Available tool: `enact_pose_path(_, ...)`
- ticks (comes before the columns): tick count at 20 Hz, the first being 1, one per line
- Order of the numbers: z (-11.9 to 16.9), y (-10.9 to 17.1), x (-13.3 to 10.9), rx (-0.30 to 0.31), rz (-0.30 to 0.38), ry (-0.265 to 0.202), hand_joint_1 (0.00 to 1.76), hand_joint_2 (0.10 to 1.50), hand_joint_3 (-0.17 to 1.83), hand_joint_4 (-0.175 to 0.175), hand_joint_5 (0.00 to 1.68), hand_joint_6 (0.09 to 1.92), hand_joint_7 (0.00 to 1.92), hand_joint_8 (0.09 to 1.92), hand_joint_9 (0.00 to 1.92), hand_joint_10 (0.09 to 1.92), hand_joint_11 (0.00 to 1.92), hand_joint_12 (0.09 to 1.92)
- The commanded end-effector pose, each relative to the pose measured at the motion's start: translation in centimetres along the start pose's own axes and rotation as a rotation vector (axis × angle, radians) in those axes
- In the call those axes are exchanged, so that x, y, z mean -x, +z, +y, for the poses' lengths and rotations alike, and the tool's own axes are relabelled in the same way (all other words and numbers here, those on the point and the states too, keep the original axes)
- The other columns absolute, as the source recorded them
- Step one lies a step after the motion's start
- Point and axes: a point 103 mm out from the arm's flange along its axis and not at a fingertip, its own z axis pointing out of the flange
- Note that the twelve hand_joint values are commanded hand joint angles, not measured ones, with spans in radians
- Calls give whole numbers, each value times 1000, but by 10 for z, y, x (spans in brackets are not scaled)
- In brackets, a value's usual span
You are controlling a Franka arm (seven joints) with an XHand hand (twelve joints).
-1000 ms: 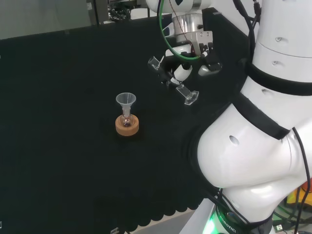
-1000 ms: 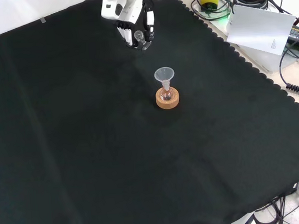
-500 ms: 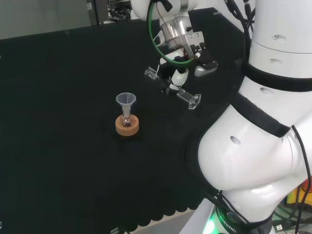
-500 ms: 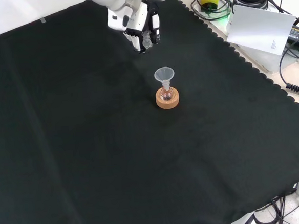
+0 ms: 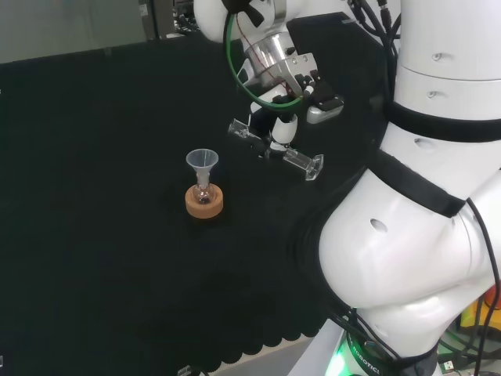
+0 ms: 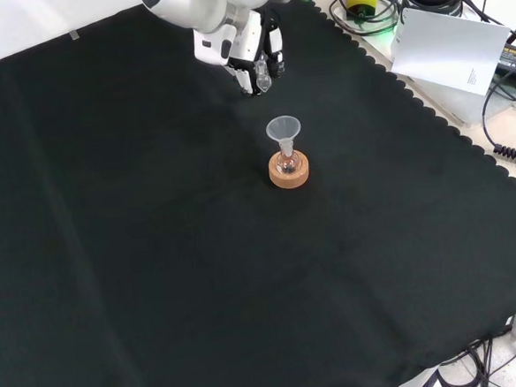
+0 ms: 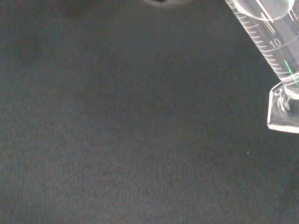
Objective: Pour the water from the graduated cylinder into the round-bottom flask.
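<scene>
A small round-bottom flask [image 5: 203,193] sits in a cork ring stand [image 5: 204,204] with a clear funnel [image 5: 202,162] in its neck. The same flask [image 6: 287,164], cork ring [image 6: 289,173] and funnel [image 6: 284,129] stand mid-cloth in the front view. My hand [image 5: 283,129] is shut on a clear graduated cylinder [image 5: 297,161], held nearly level in the air, its mouth end pointing toward the funnel and its base to the right in the head view. My hand [image 6: 262,59] hangs above and behind the funnel in the front view. In the wrist view the cylinder's tube and base [image 7: 282,105] show close up.
The arm's big white links [image 5: 415,235] stand at the right of the head view. A white paper-covered box [image 6: 452,51] and cables [image 6: 365,9] lie beyond the cloth's scalloped edge in the front view.
My hand has carried the cylinder leftward in the head view, closer to the funnel, and tipped it flatter. The flask and funnel have not moved.
</scene>
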Motion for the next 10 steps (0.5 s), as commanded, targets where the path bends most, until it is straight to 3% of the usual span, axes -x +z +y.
enact_pose_path(1, 5, -1, -11, -66, -23, -2, 1265, 1102, -2, -175, 991, 971, 1031, 959, 1456, 87, 1200, 808)
enact_pose_path(10, 11, -4, -24, -147, -60, 8, 1266, 1101, -2, -175, 995, 964, 1035, 952, 1461, 87, 1203, 804)
